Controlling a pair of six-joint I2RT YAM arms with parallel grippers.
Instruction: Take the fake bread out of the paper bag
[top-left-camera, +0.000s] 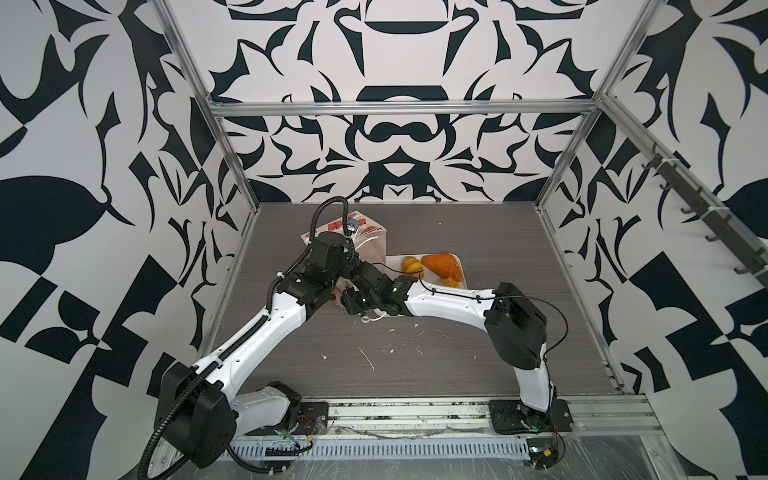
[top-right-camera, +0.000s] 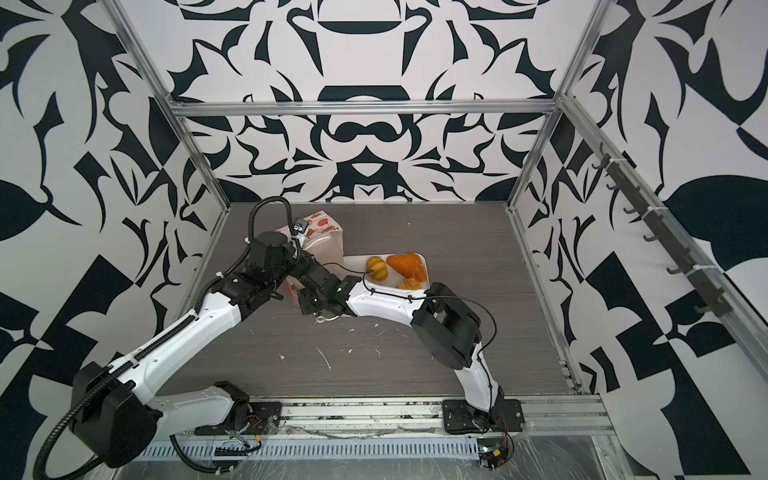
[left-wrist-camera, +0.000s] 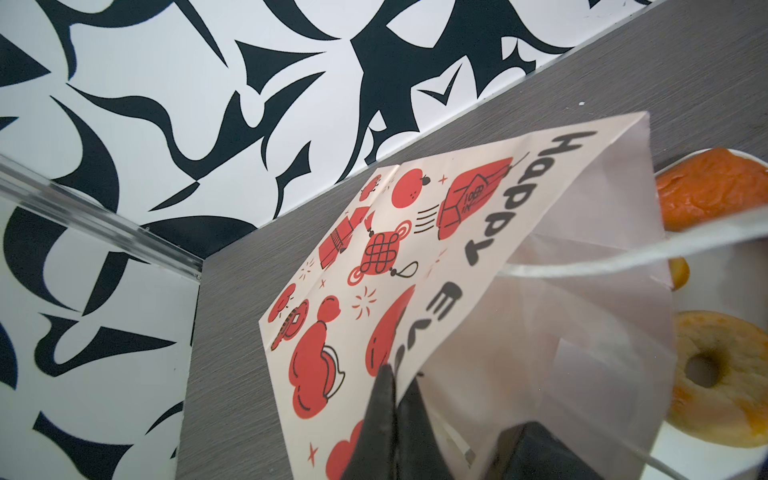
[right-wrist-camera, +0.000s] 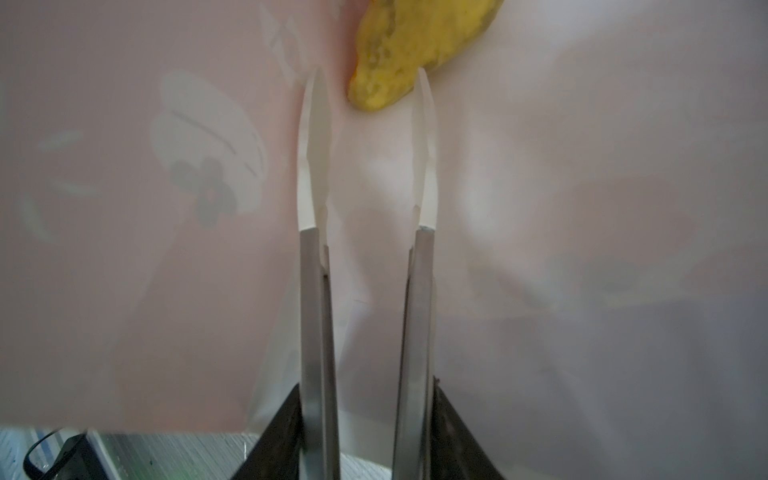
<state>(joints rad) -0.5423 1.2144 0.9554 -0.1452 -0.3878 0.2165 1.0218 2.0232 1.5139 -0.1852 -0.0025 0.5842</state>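
task partly done. three pieces of fake bread lie on the white tray: a yellow croissant, an orange-brown triangular piece and a doughnut. a second croissant is inside the paper bag and not yet gripped. the glazed pastry shows in no view, so it is possibly deeper in the bag, cannot tell.

the paper bag lies on its side on the table, at the back left, just beside the tray. its long axis runs back to front - red printed side toward the back wall, mouth toward the arms.

left gripper has its jaws together, pinching the bag's upper wall near the mouth and holding it open. right gripper reaches in through the mouth, jaws apart with nothing clamped.

the second croissant sits at the far end of the bag, one pointed end aimed back between the white fingertips. its long axis seems to slant a little off the reach line, but only that end shows. contact with the fingertips is unclear.

left to do - close on this croissant, draw it out, set it on the tray, then check the bag for the last piece.
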